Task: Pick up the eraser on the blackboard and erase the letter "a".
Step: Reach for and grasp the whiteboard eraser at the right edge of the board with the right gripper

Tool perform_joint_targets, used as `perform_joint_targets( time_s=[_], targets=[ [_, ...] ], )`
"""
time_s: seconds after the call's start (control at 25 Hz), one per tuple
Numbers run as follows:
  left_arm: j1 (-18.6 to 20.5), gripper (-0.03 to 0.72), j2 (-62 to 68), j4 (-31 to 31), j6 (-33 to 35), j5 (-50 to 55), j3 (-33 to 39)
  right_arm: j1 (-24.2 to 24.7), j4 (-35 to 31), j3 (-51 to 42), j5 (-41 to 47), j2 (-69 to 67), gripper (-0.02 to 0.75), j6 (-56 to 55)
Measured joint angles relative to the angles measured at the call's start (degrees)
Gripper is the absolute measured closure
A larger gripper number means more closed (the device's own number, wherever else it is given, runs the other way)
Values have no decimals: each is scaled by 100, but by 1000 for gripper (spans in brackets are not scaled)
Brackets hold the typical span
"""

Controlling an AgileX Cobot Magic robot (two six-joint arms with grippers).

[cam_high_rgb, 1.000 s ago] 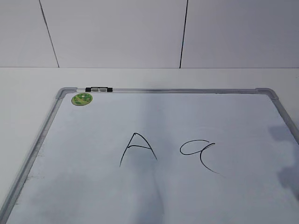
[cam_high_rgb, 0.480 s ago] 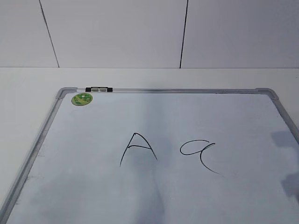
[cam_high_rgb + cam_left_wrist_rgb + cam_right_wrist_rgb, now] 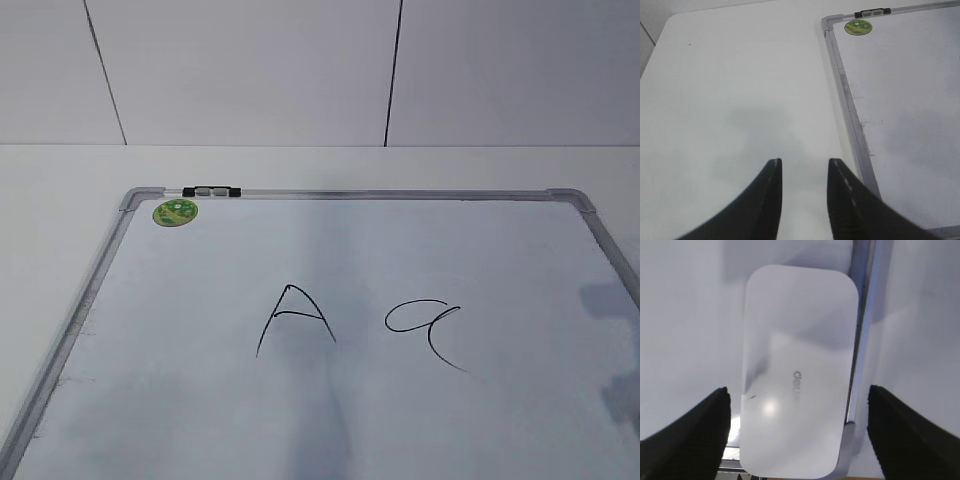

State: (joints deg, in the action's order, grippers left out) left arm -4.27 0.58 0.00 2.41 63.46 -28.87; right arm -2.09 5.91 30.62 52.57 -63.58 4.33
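White eraser (image 3: 797, 375) — between spread right gripper (image 3: 799, 427) jaws.

White silver-framed rectangular dry-erase blackboard (image 3: 170, 400) with round green sticker (image 3: 175, 212), thin black handwritten letter "a" (image 3: 428, 328); flat white rounded eraser (image 3: 797, 370).

Black, tapered, matte jaws

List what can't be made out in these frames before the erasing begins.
- Eraser: absent from the exterior view, which stops short of the near right corner of the blackboard; only the right wrist view shows it.
- Right gripper: whether it touches the eraser is unclear.
- Eraser's printed word: blurred.
- Left gripper: fingertips only, over bare table; body cut off by the bottom edge.
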Motion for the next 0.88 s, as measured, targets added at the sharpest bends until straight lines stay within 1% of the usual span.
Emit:
perform_joint_targets(
  time_s=[0.88],
  targets=[
    [0, 449, 0, 0, 0, 0, 0, 0, -114, 0, -478, -1007, 84, -90]
  ],
)
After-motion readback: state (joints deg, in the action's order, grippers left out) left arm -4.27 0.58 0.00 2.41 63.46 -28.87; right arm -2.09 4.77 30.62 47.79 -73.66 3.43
